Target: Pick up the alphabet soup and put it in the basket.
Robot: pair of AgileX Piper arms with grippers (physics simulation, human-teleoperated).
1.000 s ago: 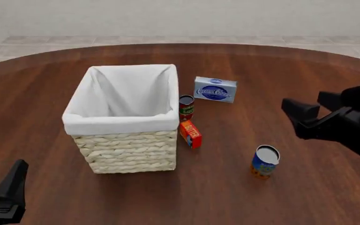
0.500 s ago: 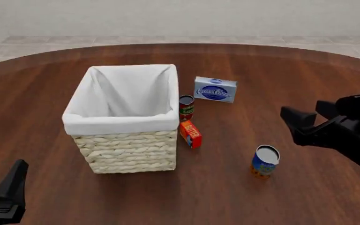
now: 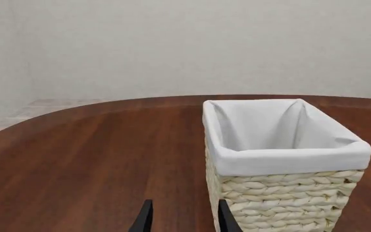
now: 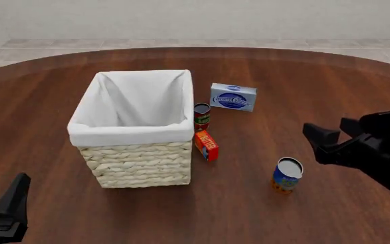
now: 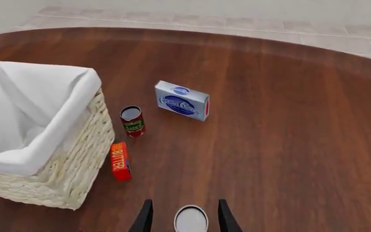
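We see one table (image 4: pixel 303 76) of dark wood, and on it one basket (image 4: pixel 135 133), standing left of centre with its white liner folded over the rim. Our right arm has come lower and nearer over the last second: its gripper (image 4: pixel 331 139) was higher at the right edge and now hangs above and just right of the soup (image 4: pixel 287 175), apart from it, with nothing held. In the right wrist view the two fingertips (image 5: pixel 145 217) stand spread, and the soup's pale lid (image 5: pixel 191 220) shows between them. The left gripper (image 4: pixel 8 208) has not moved from the near left corner; its fingertips (image 3: pixel 144 220) stand apart, gripping nothing. Nothing on the table has shifted. Among the smaller things we count two boxes, a blue-and-white box (image 4: pixel 233 97) behind and a red butter box (image 4: pixel 207 145) just beside the basket's right wall, and two cans: the red-and-green can (image 4: pixel 202 116) near the basket, and the soup upright, well to the basket's right.
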